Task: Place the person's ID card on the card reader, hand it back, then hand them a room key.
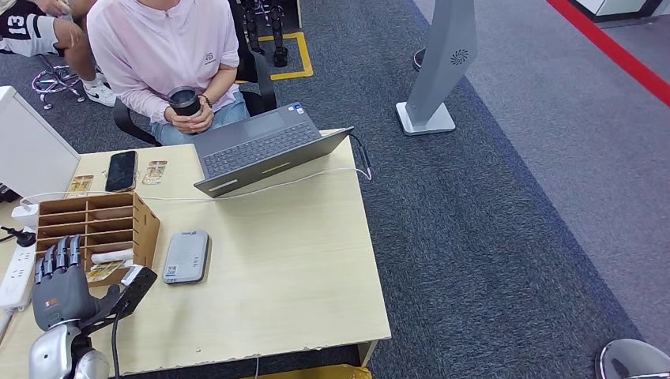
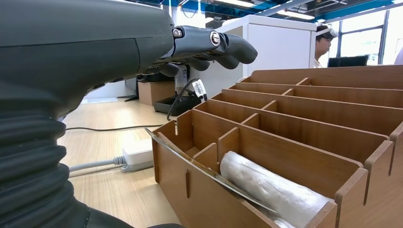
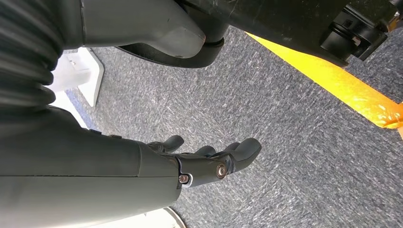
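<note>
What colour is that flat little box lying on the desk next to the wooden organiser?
Grey, the card reader; the head view shows it best.

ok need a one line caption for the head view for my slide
Robot's empty left hand hovers beside the wooden organizer, card reader bare on the desk, seated person waiting behind a laptop.

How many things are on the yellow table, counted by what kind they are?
Laptop: 1
Phone: 1
Small cards beside the phone: 2
Wooden organiser box: 1
Grey card reader: 1
White power strip: 1
Total: 7
</note>
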